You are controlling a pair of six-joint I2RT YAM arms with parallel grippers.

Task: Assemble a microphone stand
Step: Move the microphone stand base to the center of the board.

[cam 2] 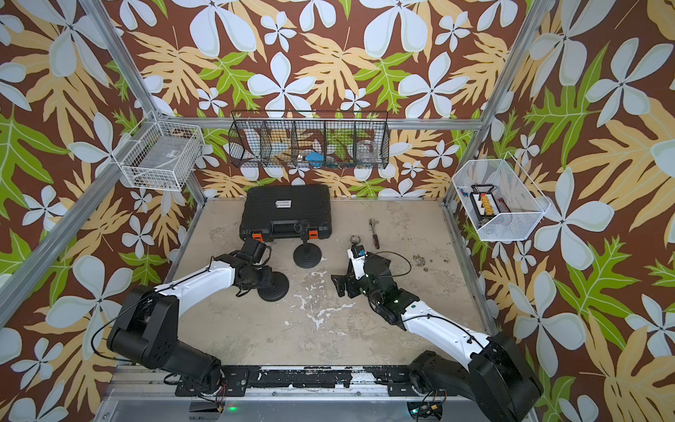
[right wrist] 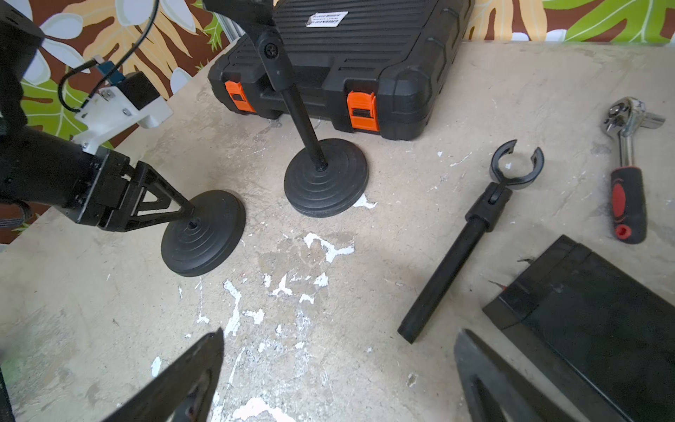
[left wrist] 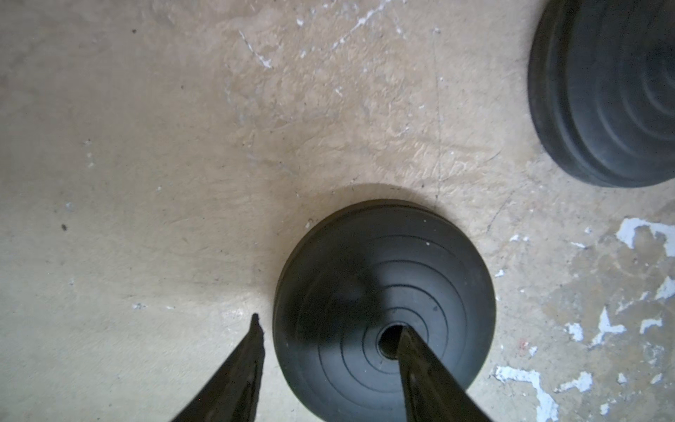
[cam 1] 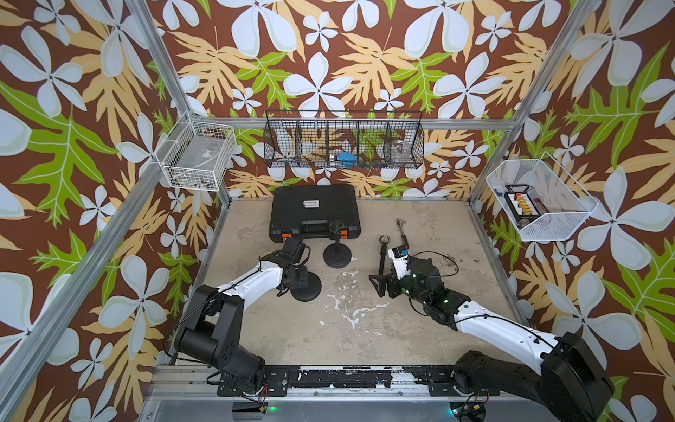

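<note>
Left wrist view puts my left fingers [left wrist: 237, 376] parted over the loose round base [left wrist: 383, 285], gripping nothing. One tip sits at the base's central hole, and the other hangs just outside the rim with a sliver of tabletop [left wrist: 146, 146] showing between them. That base lies flat with its ringed face up. Through the right wrist camera I see my right fingers [right wrist: 182, 383] spread wide and empty above the bare, scuffed surface. The loose pole [right wrist: 456, 252] lies flat, its plain end close beside one fingertip, though I cannot tell whether they touch. Its other end carries a C-shaped clip [right wrist: 517, 166] that points away toward the back of the tabletop. Just beside the clip rests a ratchet wrench [right wrist: 626, 182] with a red-and-black handle, roughly parallel to the pole. Between the loose base and the pole, and further back, an assembled stand [right wrist: 325, 179] is upright, its own pole rising from a matching round base. Right behind it sits a closed black tool case [right wrist: 365, 54] with two orange latches facing me. In both top views the loose base [cam 1: 308, 288] is on my left side under the left arm. The pole [cam 1: 381, 255] is on my right in front of the right arm, well apart from the base, and in a top view the wrist hides most of it, leaving the clip [cam 2: 355, 240] showing.
</note>
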